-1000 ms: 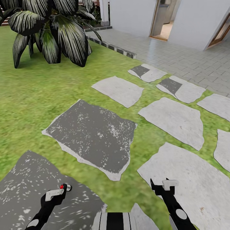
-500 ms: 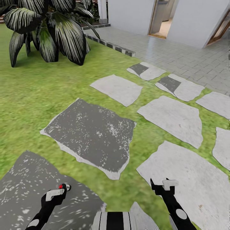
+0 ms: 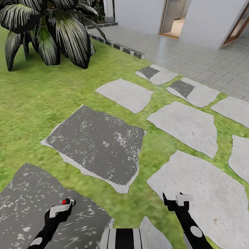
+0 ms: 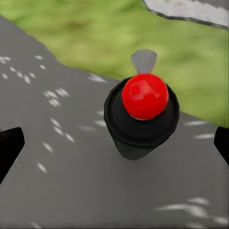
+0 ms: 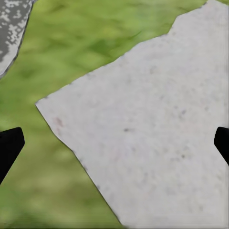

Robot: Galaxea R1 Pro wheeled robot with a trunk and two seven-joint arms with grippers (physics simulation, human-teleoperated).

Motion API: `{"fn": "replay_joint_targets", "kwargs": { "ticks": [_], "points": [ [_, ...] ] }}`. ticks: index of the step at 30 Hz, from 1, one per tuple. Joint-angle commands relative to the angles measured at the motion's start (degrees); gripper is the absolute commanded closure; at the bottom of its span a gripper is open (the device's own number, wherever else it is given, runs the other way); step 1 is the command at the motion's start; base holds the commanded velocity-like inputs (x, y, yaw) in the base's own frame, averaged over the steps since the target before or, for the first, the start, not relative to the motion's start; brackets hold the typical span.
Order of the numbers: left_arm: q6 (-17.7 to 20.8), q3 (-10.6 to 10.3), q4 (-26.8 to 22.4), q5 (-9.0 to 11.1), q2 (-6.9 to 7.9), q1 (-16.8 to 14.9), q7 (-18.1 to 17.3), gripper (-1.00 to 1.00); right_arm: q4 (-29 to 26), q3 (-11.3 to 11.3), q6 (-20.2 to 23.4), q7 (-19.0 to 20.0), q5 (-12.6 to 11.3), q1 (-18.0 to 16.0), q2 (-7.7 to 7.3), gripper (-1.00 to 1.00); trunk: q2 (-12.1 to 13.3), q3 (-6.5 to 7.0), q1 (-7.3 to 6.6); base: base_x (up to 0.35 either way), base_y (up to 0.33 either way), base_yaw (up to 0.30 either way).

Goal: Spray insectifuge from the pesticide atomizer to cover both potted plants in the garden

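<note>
While the green lawn [image 3: 38, 100] of the garden is spreading wide under the robot, flat stepping stones [image 3: 100, 141] are lying across it and a striped-leaf plant [image 3: 52, 31] is standing at the far left. The left tool [image 4: 114, 143] is hanging spread apart over a dark stone, a red-capped black knob [image 4: 143, 112] between its tips. The right tool [image 5: 114, 143] is gaping over a pale stone [image 5: 157, 124].
</note>
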Motion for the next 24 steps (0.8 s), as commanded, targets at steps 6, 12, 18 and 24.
{"fn": "replay_joint_targets", "kwargs": {
  "ticks": [6,12,18,24],
  "points": [
    [-0.1,0.4,0.1,0.1,-0.03,0.0,-0.6,-1.00,0.0,0.0,-0.2,0.0,0.0,0.0,0.00,-1.00,0.0,-0.03,-0.01,0.000,0.000,-0.107],
    [-0.1,0.4,0.1,0.1,-0.03,0.0,-0.6,-1.00,0.0,0.0,-0.2,0.0,0.0,0.0,0.00,-1.00,-0.1,-1.14,0.12,0.000,0.000,-0.013],
    [-0.1,0.4,0.1,0.2,-0.03,0.0,-0.6,-1.00,0.0,0.0,-0.2,0.0,0.0,0.0,0.00,-1.00,-0.1,-1.14,0.12,0.000,0.000,-0.001],
    [0.0,0.4,0.1,0.1,-0.03,0.0,-0.5,-1.00,0.0,0.0,-0.2,0.0,0.1,0.0,0.00,-1.00,-0.1,-1.14,0.12,0.000,0.000,0.000]
  ]
}}
